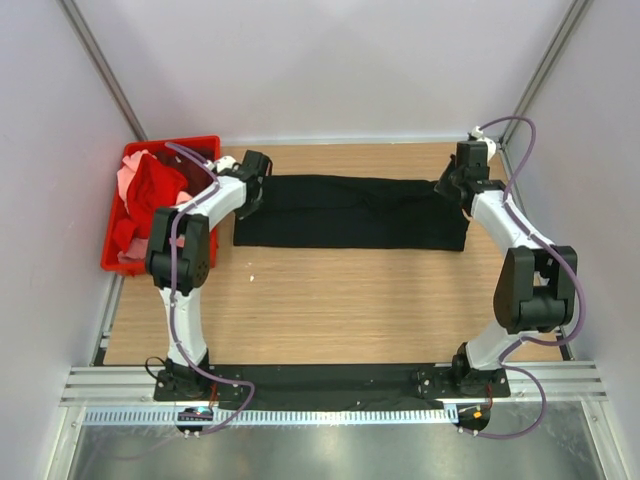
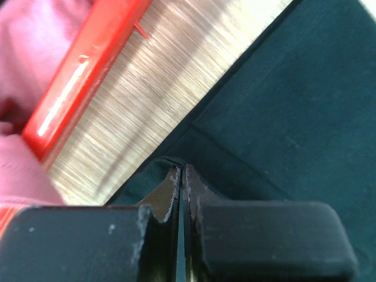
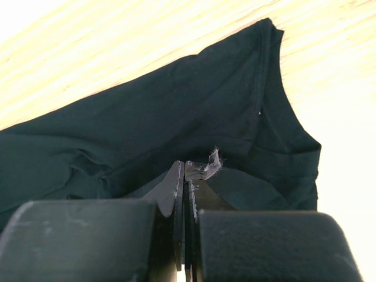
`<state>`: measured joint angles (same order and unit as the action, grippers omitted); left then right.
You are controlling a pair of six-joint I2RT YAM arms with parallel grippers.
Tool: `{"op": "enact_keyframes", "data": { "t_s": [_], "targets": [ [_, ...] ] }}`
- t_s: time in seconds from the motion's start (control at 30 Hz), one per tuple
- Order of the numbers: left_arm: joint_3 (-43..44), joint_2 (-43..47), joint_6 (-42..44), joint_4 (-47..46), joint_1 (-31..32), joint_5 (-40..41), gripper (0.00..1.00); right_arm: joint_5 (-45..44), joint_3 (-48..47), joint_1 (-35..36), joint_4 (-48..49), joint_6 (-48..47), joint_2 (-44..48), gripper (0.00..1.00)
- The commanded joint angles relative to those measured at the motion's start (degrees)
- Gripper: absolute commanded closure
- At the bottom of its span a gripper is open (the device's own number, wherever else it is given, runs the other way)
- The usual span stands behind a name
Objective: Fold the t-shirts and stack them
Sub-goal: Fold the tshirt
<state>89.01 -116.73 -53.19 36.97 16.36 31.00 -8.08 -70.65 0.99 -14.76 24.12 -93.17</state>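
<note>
The black t-shirt (image 1: 350, 212) lies on the wooden table as a long flat band from left to right. My left gripper (image 1: 247, 203) is about midway along its left edge, shut on the cloth edge; the left wrist view shows the jaws (image 2: 182, 171) closed with dark cloth (image 2: 294, 106) pinched at the tips. My right gripper (image 1: 448, 190) is at the far right corner, shut on the shirt (image 3: 164, 111), with a bit of lint at its tips (image 3: 185, 167). A red t-shirt (image 1: 160, 185) and a pink t-shirt (image 1: 128, 180) lie crumpled in the crate.
The red plastic crate (image 1: 112, 262) stands at the table's left edge, right beside my left gripper; its rim (image 2: 88, 64) shows close in the left wrist view. White walls enclose the table on three sides. Bare wood (image 1: 340, 300) lies in front of the shirt.
</note>
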Motion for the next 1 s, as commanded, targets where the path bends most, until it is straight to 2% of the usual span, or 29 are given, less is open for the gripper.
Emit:
{"op": "enact_keyframes", "data": {
  "t_s": [0.0,0.63,0.97],
  "targets": [
    [2.39,-1.04,1.33,1.17,-0.63,3.27,1.00,0.43,-2.65,-0.29,3.86,0.84,-0.70,0.99],
    [5.82,-5.09,2.39,2.76,-0.54,6.09,1.00,0.08,-5.02,-2.14,5.45,-0.12,-2.63,0.99],
    [7.58,-7.11,2.91,3.37,-0.45,6.79,1.00,5.96,-6.51,-2.14,9.40,-0.65,-7.02,0.99]
  ]
}}
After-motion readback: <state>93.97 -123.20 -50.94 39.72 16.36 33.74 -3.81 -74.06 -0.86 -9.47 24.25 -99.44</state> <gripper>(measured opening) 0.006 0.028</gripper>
